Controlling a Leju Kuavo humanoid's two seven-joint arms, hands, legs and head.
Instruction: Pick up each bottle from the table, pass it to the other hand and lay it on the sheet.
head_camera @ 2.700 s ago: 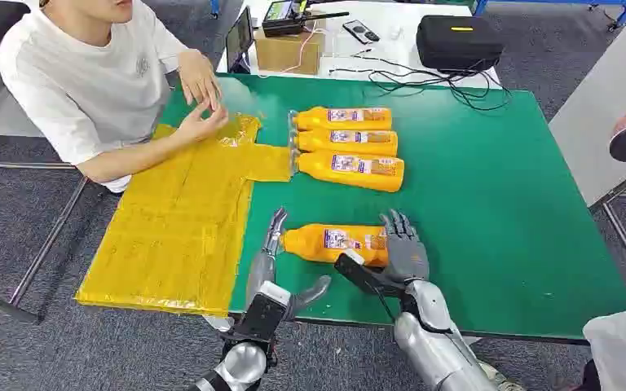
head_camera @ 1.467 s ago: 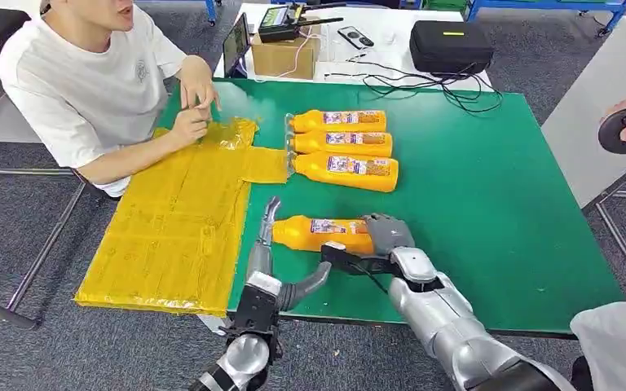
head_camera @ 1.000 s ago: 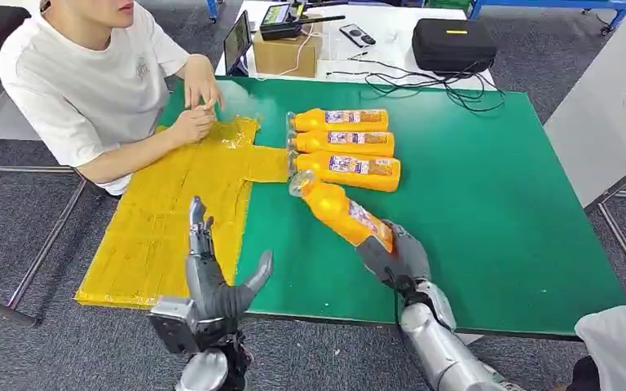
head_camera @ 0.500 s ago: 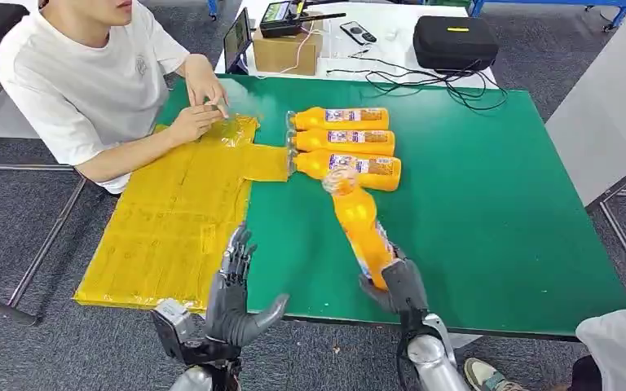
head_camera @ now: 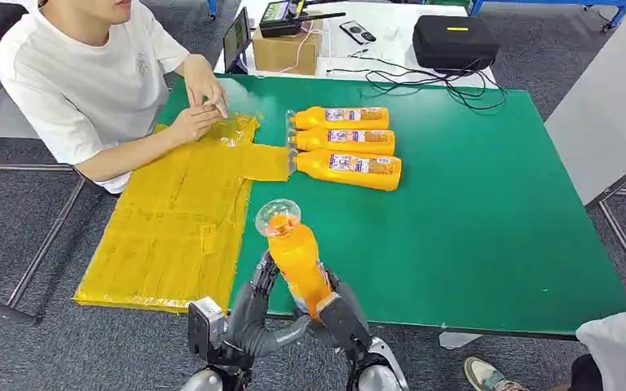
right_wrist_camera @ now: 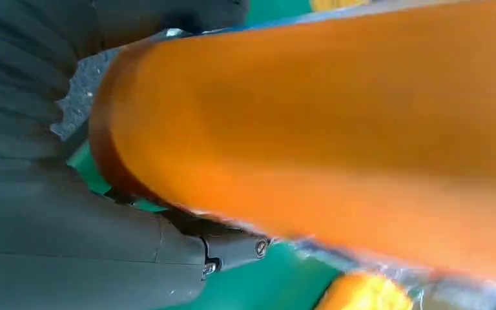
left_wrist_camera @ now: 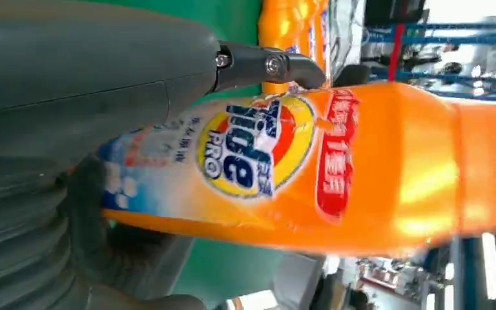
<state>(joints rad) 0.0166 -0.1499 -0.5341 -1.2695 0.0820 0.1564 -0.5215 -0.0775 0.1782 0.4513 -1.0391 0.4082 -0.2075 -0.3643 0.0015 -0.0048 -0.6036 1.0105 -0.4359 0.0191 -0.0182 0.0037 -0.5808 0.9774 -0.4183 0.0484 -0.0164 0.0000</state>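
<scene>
Four orange bottles are in my view, and I have lifted one of them from the green table (head_camera: pixel 489 212). One bottle (head_camera: pixel 297 257) stands nearly upright over the table's near edge, its clear cap (head_camera: pixel 278 217) pointing up toward my head camera, orange liquid filling the body. My right hand (head_camera: pixel 338 314) grasps its lower end from the right, fingers wrapped on the base. My left hand (head_camera: pixel 253 314) is against the same bottle from the left; in the left wrist view its thumb (left_wrist_camera: pixel 268 64) lies on the bottle's label (left_wrist_camera: pixel 252 152), though I cannot tell whether it is grasping too. The other three bottles (head_camera: pixel 346 142) lie on their sides in a row toward the table's far side, touching one another, caps pointing to the yellow sheet (head_camera: pixel 171 220). That sheet covers the table's left part and hangs past its left edge. A person (head_camera: pixel 81 81) sits at the table's far left corner, both hands held together over the sheet.
</scene>
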